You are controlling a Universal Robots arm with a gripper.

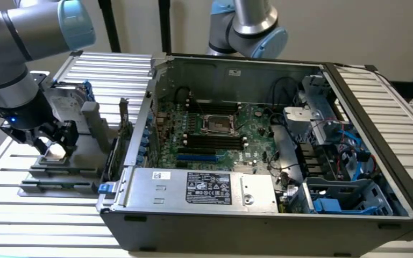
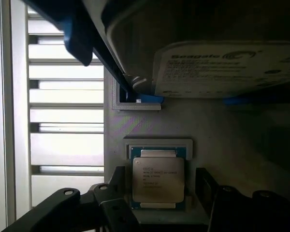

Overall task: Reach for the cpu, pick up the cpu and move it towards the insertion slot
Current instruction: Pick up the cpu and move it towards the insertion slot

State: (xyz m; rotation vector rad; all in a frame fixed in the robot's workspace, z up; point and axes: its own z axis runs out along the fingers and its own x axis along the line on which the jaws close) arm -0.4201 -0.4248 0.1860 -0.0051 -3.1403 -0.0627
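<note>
The cpu is a small square chip with a silvery top, lying flat in a pale holder on the grey fixture at the exterior view's left. My gripper is down over it and open. In the wrist view one dark finger stands on each side of the chip, with a small gap at both edges. The cpu shows as a pale block between the fingers. The insertion slot, a shiny metal frame with a dark centre, sits on the green board inside the open computer case.
An upright silver hard drive with blue frame stands on the fixture just behind the chip. The case wall rises between fixture and board. Black memory slots flank the socket. A second arm hangs behind the case.
</note>
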